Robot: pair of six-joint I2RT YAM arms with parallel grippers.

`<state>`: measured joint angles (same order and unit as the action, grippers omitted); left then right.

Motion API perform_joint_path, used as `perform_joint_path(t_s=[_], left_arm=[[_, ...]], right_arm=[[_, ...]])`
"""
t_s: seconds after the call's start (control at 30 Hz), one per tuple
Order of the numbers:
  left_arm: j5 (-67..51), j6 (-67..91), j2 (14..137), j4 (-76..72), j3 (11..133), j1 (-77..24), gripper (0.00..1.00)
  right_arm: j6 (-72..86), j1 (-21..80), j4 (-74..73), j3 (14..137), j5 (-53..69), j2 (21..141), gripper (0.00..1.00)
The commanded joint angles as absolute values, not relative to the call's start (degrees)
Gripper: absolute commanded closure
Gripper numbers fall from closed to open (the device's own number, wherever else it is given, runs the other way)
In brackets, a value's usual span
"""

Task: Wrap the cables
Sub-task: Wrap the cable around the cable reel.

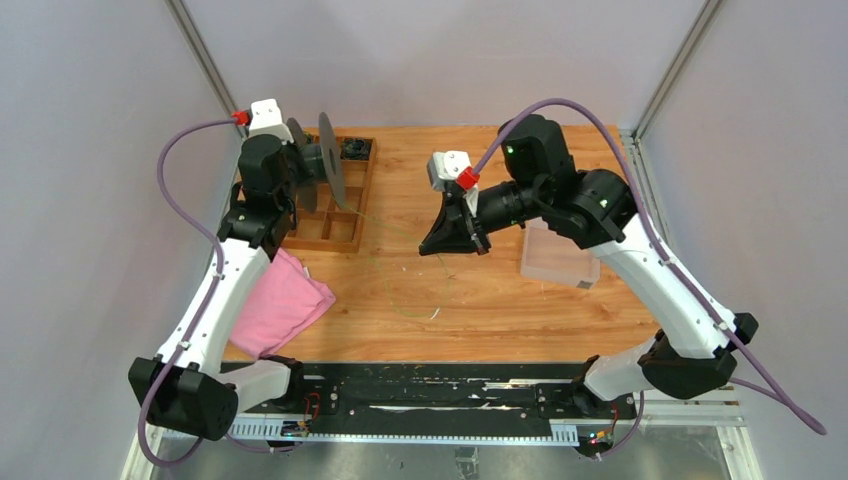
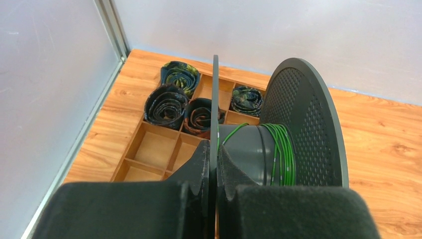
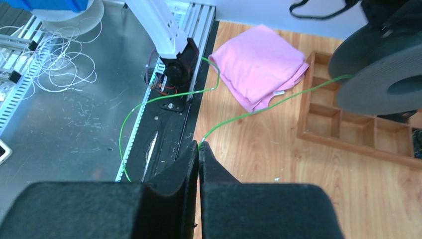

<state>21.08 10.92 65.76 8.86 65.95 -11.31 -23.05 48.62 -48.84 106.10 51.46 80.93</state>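
The left fingers (image 2: 206,160) are closed on the thin outer flange of a black spool (image 2: 304,124), pinching the flange edge between the two pads. The spool is held raised above the rear left of the worktop (image 1: 520,305), over a wooden compartment tray (image 1: 342,243). In the left wrist view, several turns of the green cable (image 2: 281,149) lie wound on the spool hub, close against the perforated inner flange. One strand crosses the hub toward the pinched flange.

From the spool, the cable (image 1: 386,280) runs through the air to the right fingertips, and its tail hangs from there in a loose loop.

The right fingers (image 3: 195,160) are fully closed, with the cable (image 3: 259,110) gripped at the tips. In the right wrist view, one length runs from the tips to the spool (image 3: 383,74). A second length curves away over the metal rail at the worktop's near edge.

Other items:
- The tray's rear compartments hold rolled dark fabric items (image 2: 166,105); the nearer compartments visible in the left wrist view are bare wood.
- A folded pink cloth (image 1: 288,305) lies on the worktop beside the tray's near end, partly under the left arm.
- A translucent container (image 1: 558,260) sits on the right of the worktop, partly covered by the right arm
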Motion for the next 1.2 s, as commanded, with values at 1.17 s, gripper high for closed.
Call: perform_joint_path(t_s=[1.17], left_arm=[[11.77, -1.27, 54.52, 7.78, 52.56, -25.10, 1.00]], right_arm=[[-22.85, 41.99, -46.07, 137.90, 23.51, 98.15, 1.00]])
